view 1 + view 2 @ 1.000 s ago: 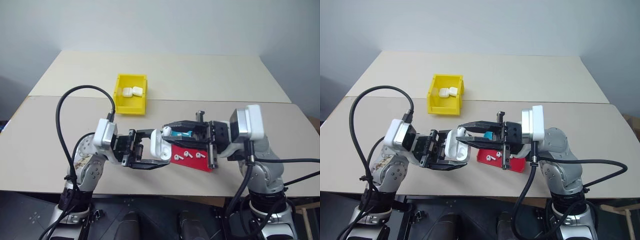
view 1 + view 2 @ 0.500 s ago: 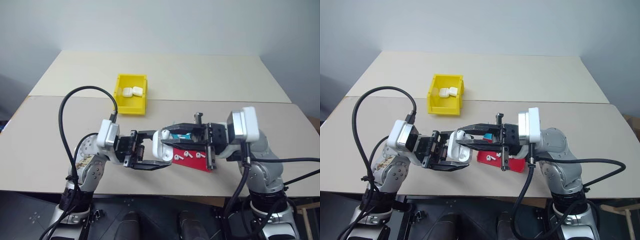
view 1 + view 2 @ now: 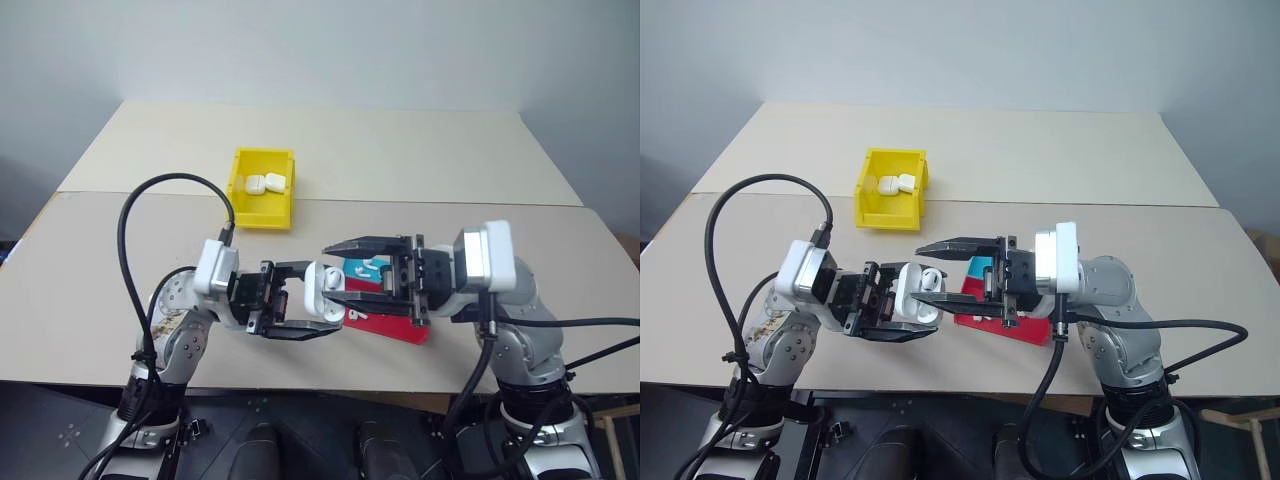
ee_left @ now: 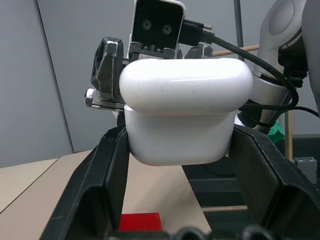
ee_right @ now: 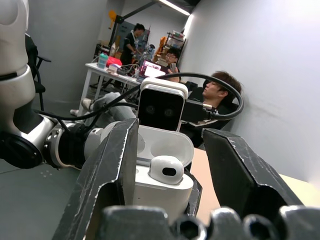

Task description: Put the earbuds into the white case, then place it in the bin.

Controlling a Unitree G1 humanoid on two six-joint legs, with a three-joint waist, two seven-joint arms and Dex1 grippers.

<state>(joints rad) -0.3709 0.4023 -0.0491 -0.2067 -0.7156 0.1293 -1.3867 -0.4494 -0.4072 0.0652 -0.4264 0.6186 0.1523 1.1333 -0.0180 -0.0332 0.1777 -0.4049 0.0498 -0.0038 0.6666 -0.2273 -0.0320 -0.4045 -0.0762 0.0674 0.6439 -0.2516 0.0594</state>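
My left gripper (image 3: 322, 295) is shut on the white case (image 3: 316, 287), holding it above the table's front part. The case's lid stands flipped open, and one earbud (image 5: 166, 169) sits in the case (image 5: 160, 189). My right gripper (image 3: 332, 273) faces it from the right, open, with one finger beyond the case's far end and one across the middle of its open front; neither finger grips it. Loose earbuds (image 3: 374, 265) lie on the tray under the right gripper. The yellow bin (image 3: 240, 203) stands further back to the left, with white cases (image 3: 265, 183) inside.
A flat red-and-blue tray (image 3: 402, 327) lies under my right gripper near the table's front edge. A black cable (image 3: 150, 200) loops up from the left arm. People sit at desks (image 5: 170, 55) in the room behind.
My right gripper's fingers have spread apart near the case's open top. The left gripper and the case have stayed in place.
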